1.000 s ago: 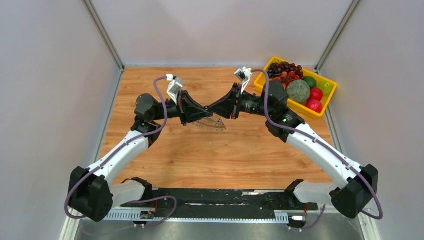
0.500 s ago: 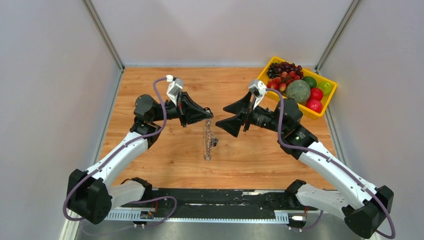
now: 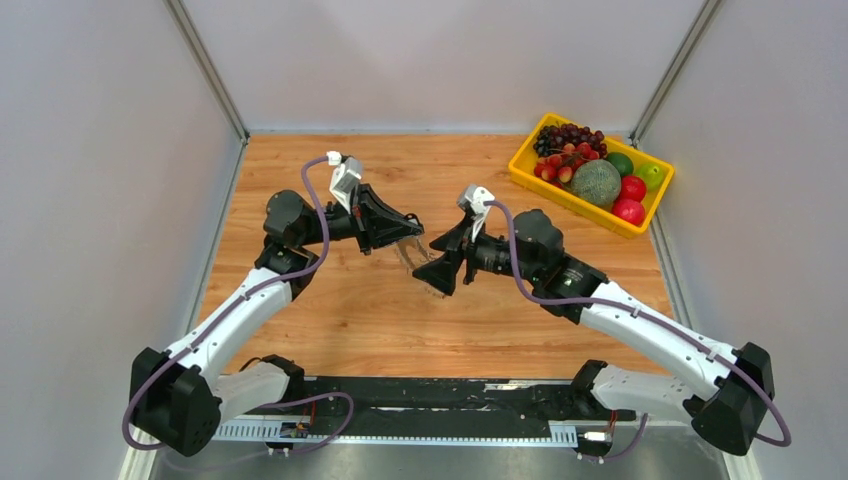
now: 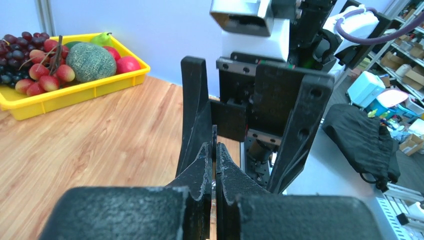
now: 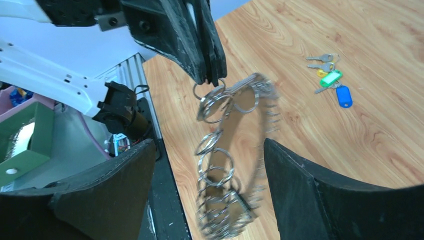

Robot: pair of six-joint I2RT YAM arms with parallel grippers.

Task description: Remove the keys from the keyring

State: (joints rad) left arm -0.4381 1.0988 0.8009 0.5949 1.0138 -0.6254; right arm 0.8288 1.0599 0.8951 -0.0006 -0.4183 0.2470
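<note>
Wood-grain table (image 3: 330,320), pale grey walls on 3 sides, metal posts in the rear corners. Black rail (image 3: 450,395) runs along the near edge. L wrist view shows a room beyond w/ shelves, and a black bag (image 4: 365,137) at right of frame.

Counts: 2 arms, 1 keyring, 1 yellow crate (image 3: 565,200) at upper right. Crate holds 1 melon (image 3: 597,182), 2 red apples, 2 green fruits, plus grapes. Approx 3 silver keys (image 5: 324,59) w/ coloured tags (image 5: 344,96) lie on the wood, upper right of R wrist view, well apart from the ring. Exact count unclear.

Keyring (image 5: 225,217) hangs mid-frame in top view, off the table, blurred. L gripper (image 5: 210,75) is pressed together, pinching a small loop at the ring's top. R gripper (image 3: 437,262) is spread wide, holding nothing. The ring shows between its fingers; touching or not, can't tell.
</note>
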